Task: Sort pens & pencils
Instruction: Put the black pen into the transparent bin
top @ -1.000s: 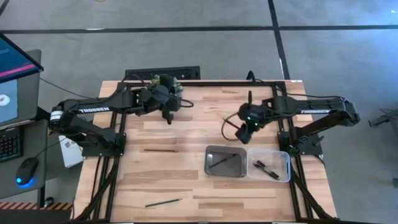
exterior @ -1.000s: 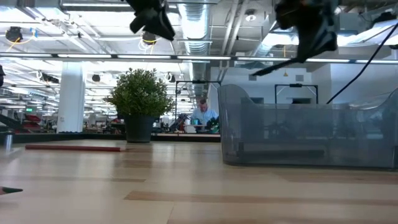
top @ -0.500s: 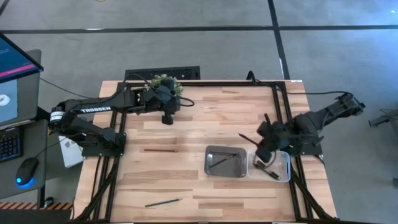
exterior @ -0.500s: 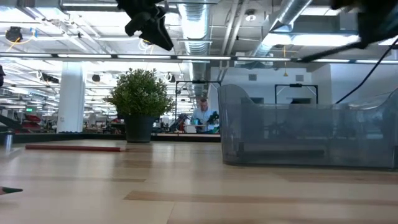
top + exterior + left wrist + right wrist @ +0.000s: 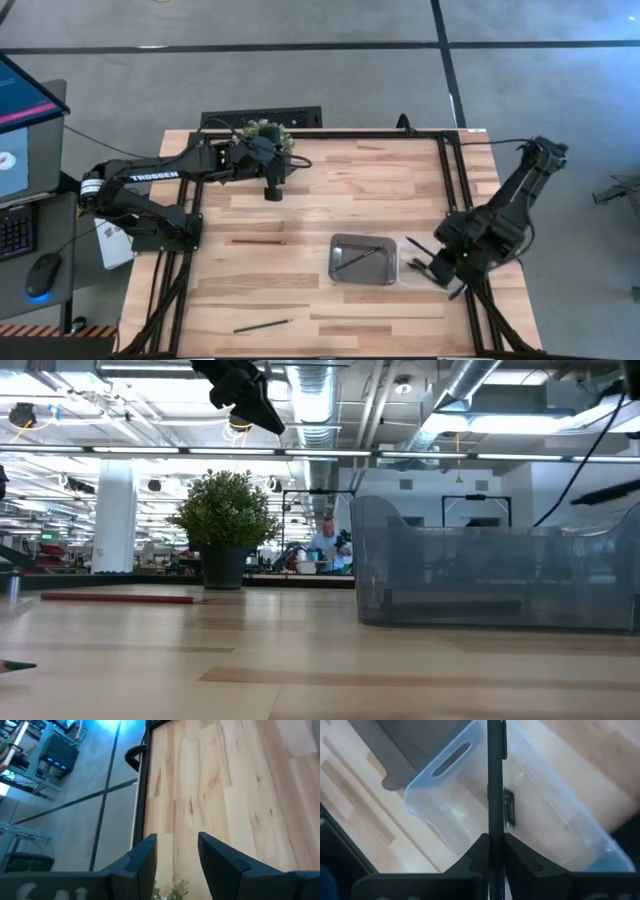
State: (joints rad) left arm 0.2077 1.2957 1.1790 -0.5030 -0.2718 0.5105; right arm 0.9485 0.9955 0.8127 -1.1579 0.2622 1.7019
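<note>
The left gripper point(image 5: 271, 190) hangs over the far-left part of the desk point(image 5: 320, 210), well apart from the metal tray point(image 5: 363, 259) and beside the small plant point(image 5: 266, 131); its fingers stand partly apart on nothing, and it has barely shifted over the last second. Two pencils remain unsorted: one point(image 5: 256, 241) lies left of the tray, another point(image 5: 262, 324) near the desk's front edge, about as far left. A third pencil point(image 5: 358, 258) rests slantwise inside the tray. The right gripper point(image 5: 491, 851) has swung in that second from the far side of the tray to above the clear bin point(image 5: 485, 815) just right of it, and is clamped on a black pen point(image 5: 493, 780) that lies nearly level over the bin. At least one pen point(image 5: 508, 813) already lies inside. In judgement, the carry is complete and release is the step in hand.
</note>
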